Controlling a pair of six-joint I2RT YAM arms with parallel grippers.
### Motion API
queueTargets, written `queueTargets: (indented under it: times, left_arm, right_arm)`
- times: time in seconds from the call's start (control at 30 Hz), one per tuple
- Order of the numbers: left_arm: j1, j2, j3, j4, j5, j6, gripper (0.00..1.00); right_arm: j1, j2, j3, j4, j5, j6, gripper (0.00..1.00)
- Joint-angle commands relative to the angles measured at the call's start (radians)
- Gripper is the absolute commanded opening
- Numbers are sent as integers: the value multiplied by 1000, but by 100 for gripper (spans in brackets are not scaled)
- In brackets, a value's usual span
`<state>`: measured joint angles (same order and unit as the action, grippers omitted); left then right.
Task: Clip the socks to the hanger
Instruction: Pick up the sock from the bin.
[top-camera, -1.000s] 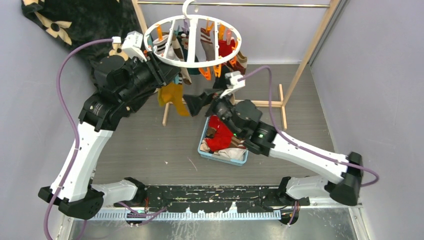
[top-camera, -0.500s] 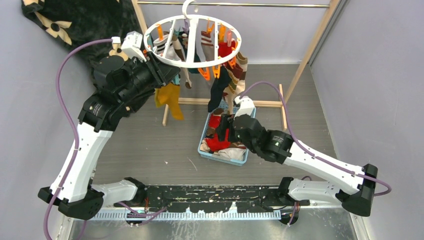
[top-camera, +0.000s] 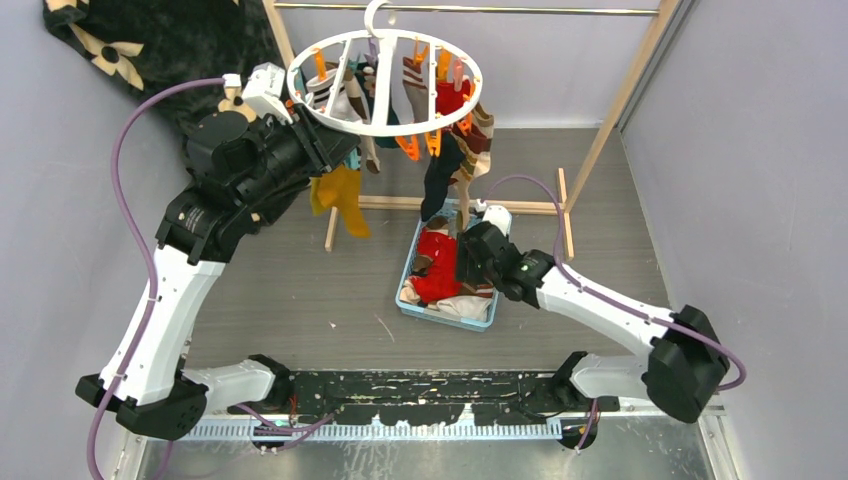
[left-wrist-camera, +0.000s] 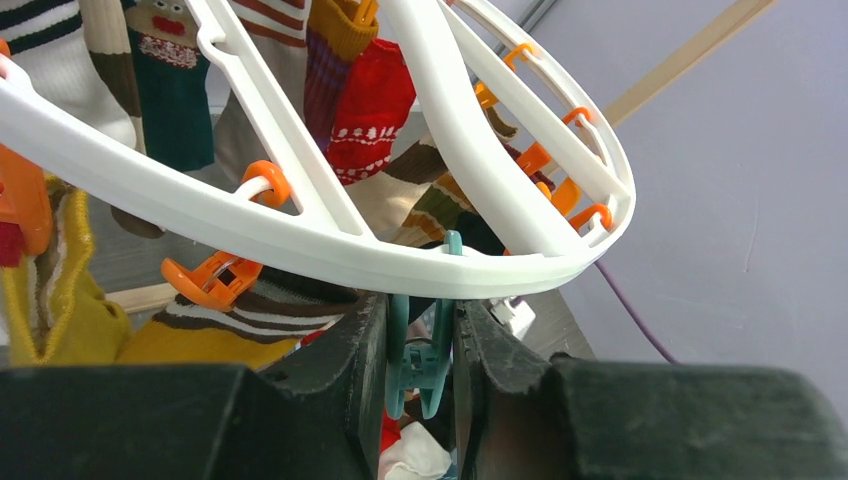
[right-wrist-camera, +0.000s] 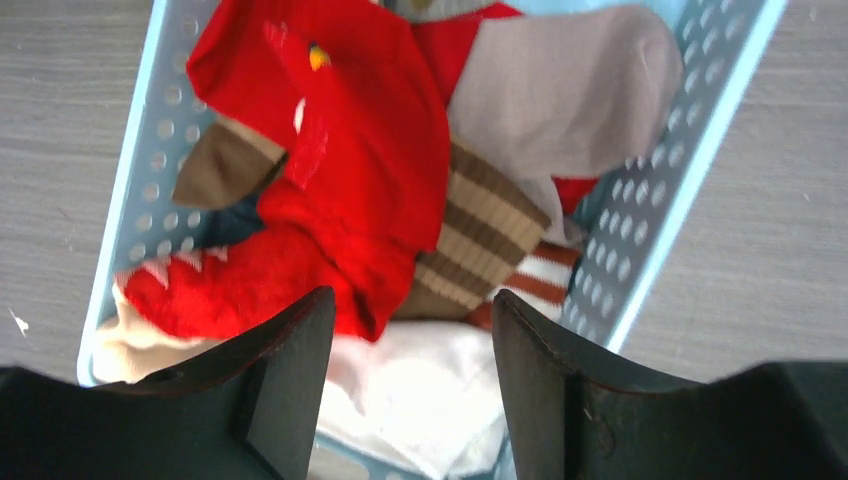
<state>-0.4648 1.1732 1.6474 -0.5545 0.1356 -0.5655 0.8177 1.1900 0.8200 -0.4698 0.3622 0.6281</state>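
Left jaws sit up under the near rim of the hanger, clenched on a teal clip that dangles from the ring. My reading: the squeeze is meant to spread the clip's mouth so a sock can be fed in. It also steadies the ring, which hangs by its hook from the rack bar and would swing freely. The clip's mouth is hidden below the fingers. No sock is at it.

Right jaws are released and empty, pointing down over the basket on the counter. The loose socks are heaped in the basket. The red sock lies on top, squarely ahead of the gap, with a striped sock tucked beside it and a white sock beneath. I judge this is the pick step, with red the likely target.

Several socks already hang from clips, among them a black sock and a mustard sock, so the task is partway done.

Risk: the heap is layered, so a deep pinch may lift two.
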Motion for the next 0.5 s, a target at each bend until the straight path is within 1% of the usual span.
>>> queueTargets:
  times: [0.0,0.1,0.23,0.3,0.37,0.43,0.47]
  left_arm:
    - [2,-23,24,12,-8,13,0]
    - [1,-25,20,12,-7,11,0]
    - [2,-28,20,13,-5,15,0]
    - [2,-30,19,12,-7,16,0]
    - [2,-33,16,13,-6,16,0]
    - [2,-37,13,12,-6,20,0]
    - [2,-39,10,13,-6,23,0]
  right_arm:
    - [-76,68,10,253,-137,-95,63]
    - [-121,137,20,317,-205,-115,59]
    - [-154,207,8,401,-261,-126,47]
    - [-159,230,7,417,-269,-130,42]
    - [-161,235,3,435,-276,-134,33]
    - [-161,216,-4,449,-290,-134,19]
    - [-161,198,-7,453,-297,-134,14]
